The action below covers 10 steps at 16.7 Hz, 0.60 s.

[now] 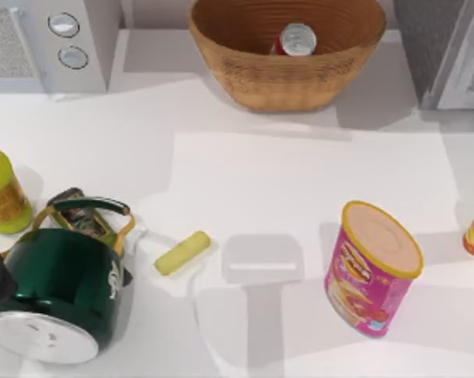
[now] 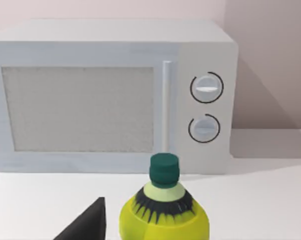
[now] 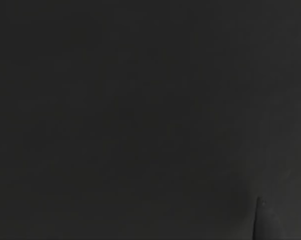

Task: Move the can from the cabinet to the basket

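The basket (image 1: 253, 83) wall hides the can's (image 1: 297, 39) lower body; right wrist view is dark.

**Three cameras: one overhead, one low on the table, one dark**

The top view looks down at a slant on the white table (image 1: 245, 197), from high enough to take in the basket (image 1: 288, 75) at 12 o'clock, the white appliance (image 1: 48, 43) at 11 and the green-capped bottle (image 1: 2, 193) at 9. The left wrist view sits low and close behind that bottle (image 2: 164, 212), facing level toward the appliance front (image 2: 110, 100), which stands near and wide. These two views share the bottle and the appliance. The right wrist view is dark.
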Each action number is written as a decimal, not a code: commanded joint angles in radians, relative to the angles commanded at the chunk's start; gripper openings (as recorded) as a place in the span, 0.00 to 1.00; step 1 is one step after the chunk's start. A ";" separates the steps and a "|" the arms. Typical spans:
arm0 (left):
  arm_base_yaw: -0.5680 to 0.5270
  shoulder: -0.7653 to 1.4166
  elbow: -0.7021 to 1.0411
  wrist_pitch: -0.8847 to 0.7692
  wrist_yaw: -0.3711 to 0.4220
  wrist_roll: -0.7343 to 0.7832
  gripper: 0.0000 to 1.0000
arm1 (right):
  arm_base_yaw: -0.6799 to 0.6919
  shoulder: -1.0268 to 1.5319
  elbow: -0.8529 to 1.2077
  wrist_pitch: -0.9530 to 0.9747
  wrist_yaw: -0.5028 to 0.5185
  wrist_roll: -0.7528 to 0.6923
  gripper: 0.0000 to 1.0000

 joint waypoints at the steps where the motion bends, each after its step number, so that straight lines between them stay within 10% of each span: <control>1: 0.000 0.000 0.000 0.000 0.000 0.000 1.00 | 0.074 -0.006 -0.006 -0.002 0.074 -0.001 1.00; 10: 0.000 0.000 0.000 0.000 0.000 0.000 1.00 | 0.300 -0.034 -0.035 -0.007 0.300 -0.004 1.00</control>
